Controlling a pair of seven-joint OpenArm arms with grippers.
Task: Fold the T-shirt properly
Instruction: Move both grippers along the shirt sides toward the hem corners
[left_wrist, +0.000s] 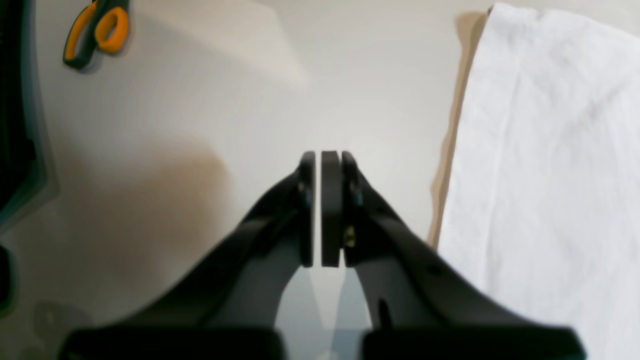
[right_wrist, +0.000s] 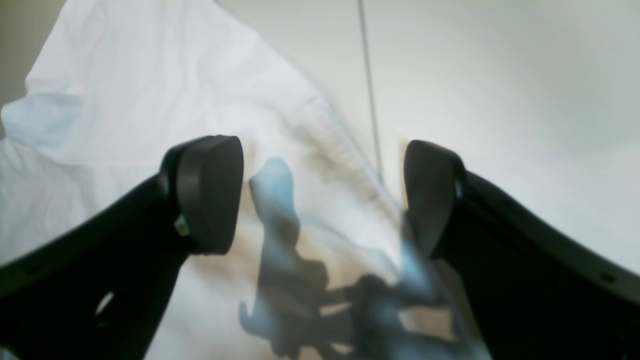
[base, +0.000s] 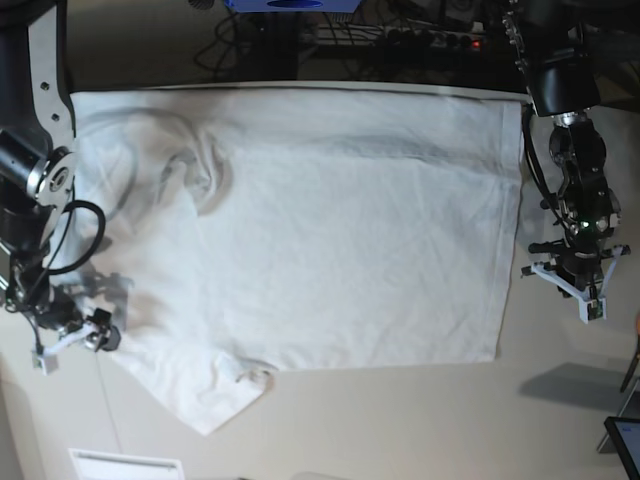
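The white T-shirt (base: 320, 230) lies spread flat over most of the table, with a sleeve (base: 215, 400) pointing toward the front left. My right gripper (base: 72, 336) hangs at the shirt's left edge. In the right wrist view it (right_wrist: 320, 195) is open just above the cloth (right_wrist: 150, 90), nothing between its fingers (right_wrist: 210, 190), and its shadow falls on the shirt. My left gripper (base: 585, 300) sits off the shirt's right edge. Seen from the left wrist, it (left_wrist: 322, 160) is shut and empty over bare table, with the shirt's edge (left_wrist: 550, 175) to its right.
Orange-handled scissors (left_wrist: 97, 32) lie on the table beyond the left gripper. Cables and a power strip (base: 400, 40) run behind the table's back edge. A dark screen corner (base: 625, 445) shows at the front right, and a white plate (base: 125, 465) at the front left.
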